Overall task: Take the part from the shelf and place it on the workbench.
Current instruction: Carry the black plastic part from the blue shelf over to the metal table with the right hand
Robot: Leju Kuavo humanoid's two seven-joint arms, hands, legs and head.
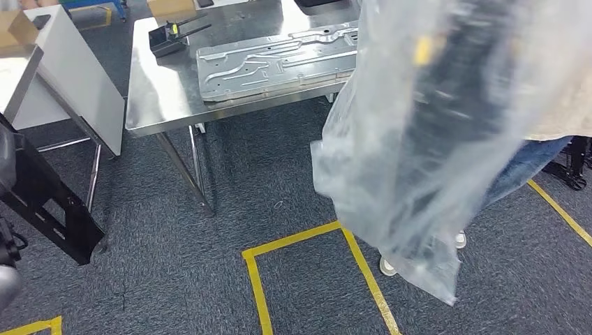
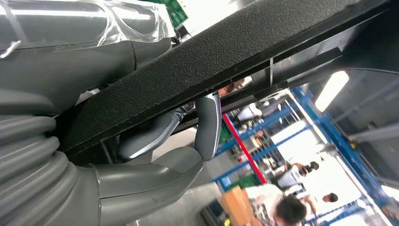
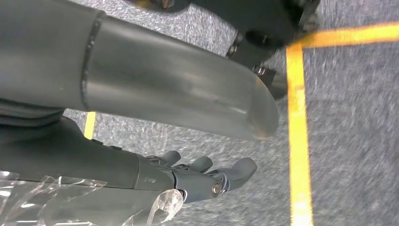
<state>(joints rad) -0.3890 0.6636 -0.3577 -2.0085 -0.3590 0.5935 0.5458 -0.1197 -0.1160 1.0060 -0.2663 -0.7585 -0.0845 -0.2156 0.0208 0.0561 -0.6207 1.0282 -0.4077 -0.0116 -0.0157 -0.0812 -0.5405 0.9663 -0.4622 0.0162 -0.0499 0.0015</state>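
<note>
Here, close in, the left hand (image 2: pixel 155 155) has its fingers wrapped round the edge of a black textured part (image 2: pixel 226 56) — the same dark panel (image 1: pixel 49 202) hangs low at the robot's left. The right hand (image 3: pixel 197 176) hangs over the carpet, fingers loosely extended, holding nothing. Farther off — a steel workbench (image 1: pixel 160 98) carries a stamped metal panel (image 1: pixel 279 63) along its near edge.

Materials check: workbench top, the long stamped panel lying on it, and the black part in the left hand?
Workbench: likely stainless steel, brushed, with soft reflections. Stamped panel: bare sheet metal, matte silver, pressed ribs. Black part, gripped by the left hand: pebbled black finish, either coated metal or plastic; cannot tell which.
</note>
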